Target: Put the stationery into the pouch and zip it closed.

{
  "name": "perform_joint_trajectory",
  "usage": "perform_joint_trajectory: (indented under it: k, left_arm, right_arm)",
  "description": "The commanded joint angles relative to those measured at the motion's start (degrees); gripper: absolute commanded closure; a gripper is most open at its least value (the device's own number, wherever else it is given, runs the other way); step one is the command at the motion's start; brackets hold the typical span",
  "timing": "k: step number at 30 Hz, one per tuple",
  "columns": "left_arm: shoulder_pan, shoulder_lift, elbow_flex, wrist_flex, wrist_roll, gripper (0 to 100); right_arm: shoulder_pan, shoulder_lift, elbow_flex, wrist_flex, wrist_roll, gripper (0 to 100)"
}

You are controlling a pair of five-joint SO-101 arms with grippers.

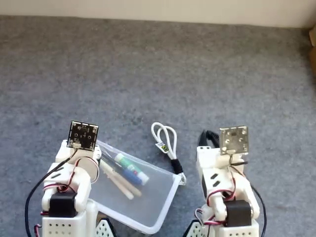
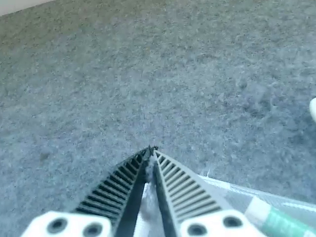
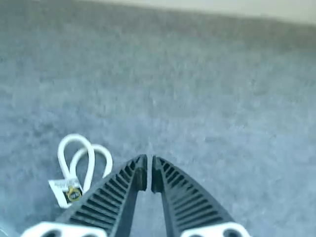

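Clear pouch (stationery inside)

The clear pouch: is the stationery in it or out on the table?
In: a green-and-blue tube and two pale sticks lie within the pouch, inside its clear walls. Whether it is zipped shut, I cannot tell.

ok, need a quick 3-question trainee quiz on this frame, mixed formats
1. True or false: the glue stick lies outside the pouch.
2. The white cord loop lies: A) on the carpet between the two arms; B) inside the pouch; C) on top of the glue stick.
3. Fill in: the left gripper and the right gripper both have their fingers ___.

Key: 1 false; 2 A; 3 shut.
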Motion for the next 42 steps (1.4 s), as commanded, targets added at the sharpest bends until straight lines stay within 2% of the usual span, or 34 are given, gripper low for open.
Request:
perform_joint_trajectory:
  k: [1,8,13,24,27,33,42]
  left_arm:
    - [-0.48,-0.75,3.38,-4.75,0.26,99]
    - [1.98,-0.75,8.48,-11.52,0.26,99]
    - [7.34,-0.48,9.36,-11.34,0.26,99]
    - [7.52,-0.48,9.36,-11.25,0.18,99]
    - [7.60,-0.40,9.36,-10.99,0.18,99]
    - [10.15,-0.40,9.36,-3.96,0.18,99]
    - [11.12,-0.40,9.36,6.15,0.18,99]
  right_arm:
    - [-0.31,-0.40,2.77,-1.63,-0.88,98.4]
    - [-0.31,-0.40,9.63,-1.63,-0.88,98.4]
    - [-0.40,-0.40,15.08,-2.07,-0.88,98.4]
    - [-0.48,-0.04,18.95,-1.54,-0.88,98.4]
    - [-0.48,-0.04,18.95,2.42,-0.88,98.4]
    - [-0.40,-0.22,18.95,8.92,-0.53,98.4]
    - [-0.13,-0.04,19.03,9.36,-0.53,98.4]
